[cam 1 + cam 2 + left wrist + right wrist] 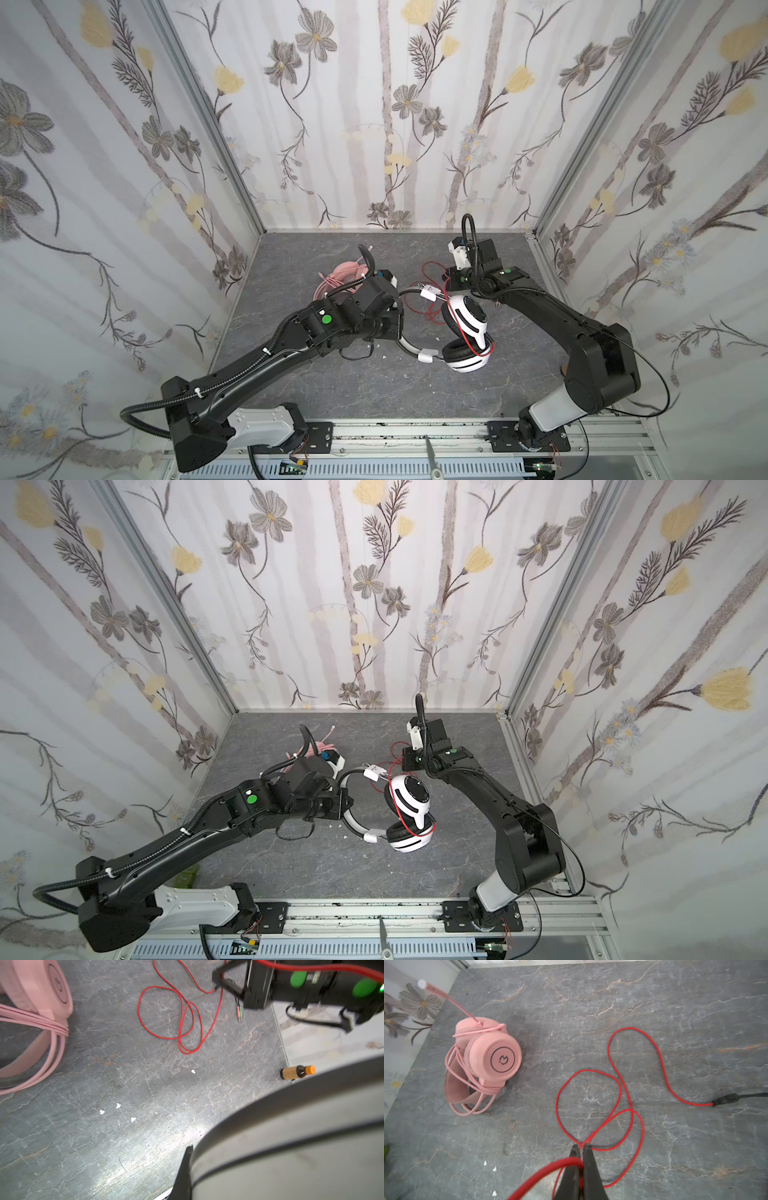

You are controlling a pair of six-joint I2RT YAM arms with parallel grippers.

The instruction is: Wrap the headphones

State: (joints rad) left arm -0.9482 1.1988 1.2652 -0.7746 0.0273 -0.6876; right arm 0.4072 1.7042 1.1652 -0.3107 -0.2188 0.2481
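Now, left gripper clamped on white-and-black headset, right gripper pinching red cord — pink headset, 1 round emblem.

White walls printed with grey and yellow flowers on long stems fill the upper part and both sides of both top views. Slanting aluminium posts join them at the corners. Below lies a dark grey, stone-veined counter, dotted with small white chips. A metal rail runs along the lower edge. The light is soft and even, with a pale glare on the counter.
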